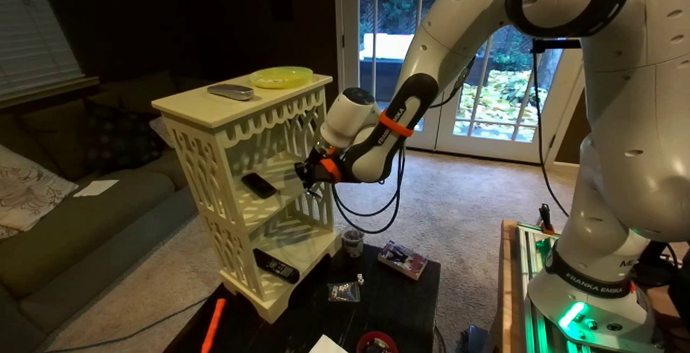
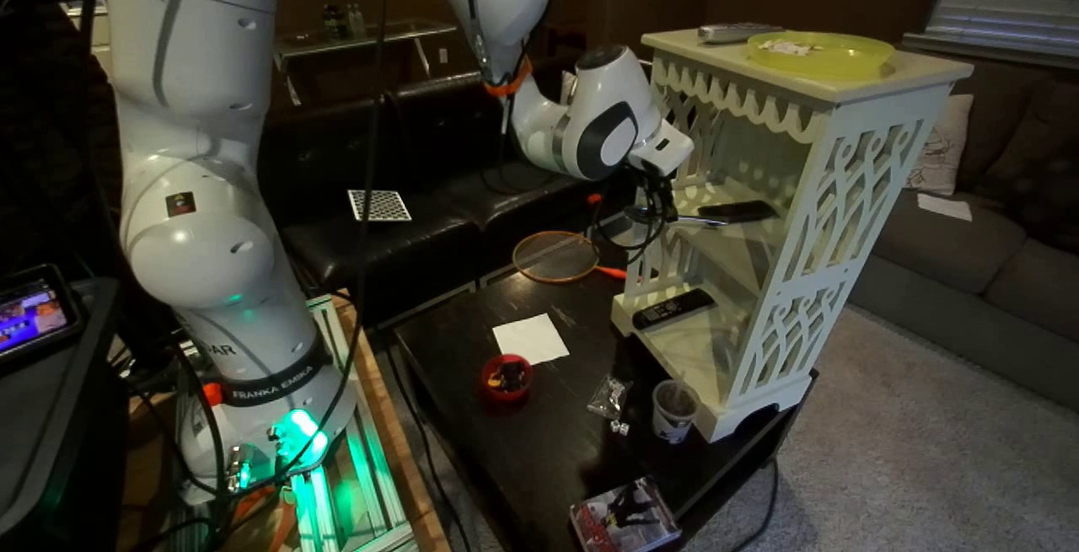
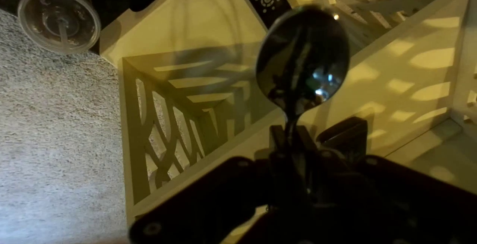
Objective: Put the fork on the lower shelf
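Observation:
No fork shows; the utensil in my gripper is a shiny metal spoon (image 3: pixel 302 59), seen also in an exterior view (image 2: pixel 705 222). My gripper (image 3: pixel 291 136) is shut on the spoon's handle, and the bowl points away from the jaws. In both exterior views the gripper (image 1: pixel 306 178) (image 2: pixel 662 211) is at the open front of the cream-white rack, level with its middle tier. That tier, the middle shelf (image 1: pixel 259 210) (image 3: pixel 372 91), carries a black phone (image 1: pixel 259 185) (image 2: pixel 738 211). The spoon is near the shelf's front edge; I cannot tell whether it touches.
The rack's top board (image 1: pixel 215 113) is above the gripper and holds a yellow plate (image 1: pixel 281 78) and a grey case (image 1: pixel 230 92). The bottom tier holds a black remote (image 1: pixel 276 267). A cup (image 1: pixel 353 242), a boxed item (image 1: pixel 403 260) and a red bowl (image 2: pixel 506 377) stand on the dark table.

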Controlling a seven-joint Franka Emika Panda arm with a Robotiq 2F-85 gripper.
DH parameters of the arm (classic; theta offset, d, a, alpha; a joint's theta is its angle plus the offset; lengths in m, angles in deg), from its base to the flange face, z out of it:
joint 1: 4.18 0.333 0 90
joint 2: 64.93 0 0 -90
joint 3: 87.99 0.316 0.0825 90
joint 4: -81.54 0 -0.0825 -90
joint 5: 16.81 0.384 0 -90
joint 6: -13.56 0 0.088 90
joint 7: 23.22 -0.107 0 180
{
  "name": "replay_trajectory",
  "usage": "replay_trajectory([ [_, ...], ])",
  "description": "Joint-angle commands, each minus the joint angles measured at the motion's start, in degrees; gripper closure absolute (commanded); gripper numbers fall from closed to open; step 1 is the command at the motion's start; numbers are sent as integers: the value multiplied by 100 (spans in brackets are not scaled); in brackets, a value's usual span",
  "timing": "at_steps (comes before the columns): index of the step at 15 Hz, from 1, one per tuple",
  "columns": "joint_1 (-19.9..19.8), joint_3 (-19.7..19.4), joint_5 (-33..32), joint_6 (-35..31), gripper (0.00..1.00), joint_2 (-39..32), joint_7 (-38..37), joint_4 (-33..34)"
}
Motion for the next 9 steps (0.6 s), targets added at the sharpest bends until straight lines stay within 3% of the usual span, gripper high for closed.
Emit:
replay_trajectory([
  [1,225,-257,-9,-165,98,-159,-166,129],
  [5,726,-911,105,-563,98,-555,-438,593],
  [9,810,-987,183,-585,98,-1008,-545,1097],
])
